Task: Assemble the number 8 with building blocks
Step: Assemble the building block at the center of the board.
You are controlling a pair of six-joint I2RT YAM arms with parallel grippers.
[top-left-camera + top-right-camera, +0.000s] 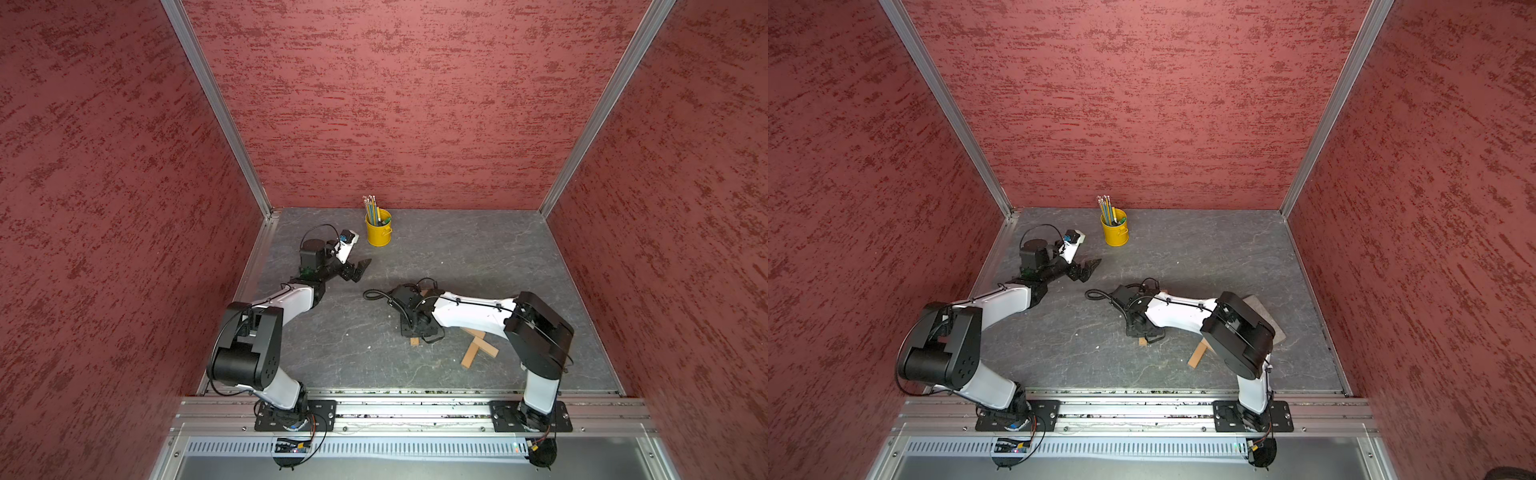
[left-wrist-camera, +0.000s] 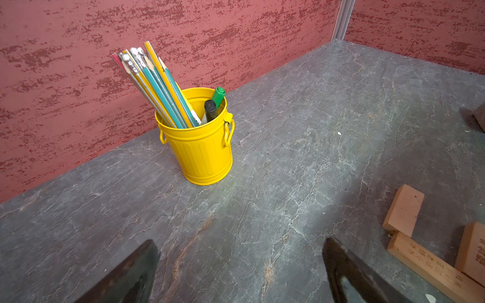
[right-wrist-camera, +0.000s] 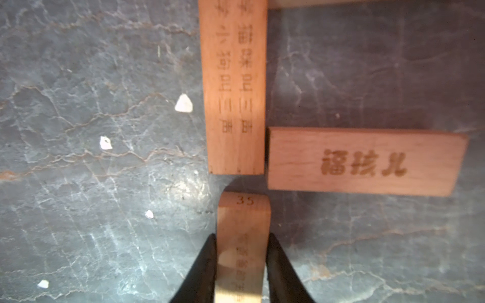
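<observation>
Block 35 is being clamped between right gripper fingers, 2 blocks lying just beyond the fingertips. Left gripper fingers are being held apart.

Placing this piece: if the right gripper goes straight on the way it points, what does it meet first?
Probably the tabletop: the right gripper, shut on a wooden block, points steeply down, so that block's tip would land first, just short of the two-column printed block. Height unclear.

both top views: high, looking down, whole table | left wrist: low, toward bucket | right wrist: close over blocks
</observation>
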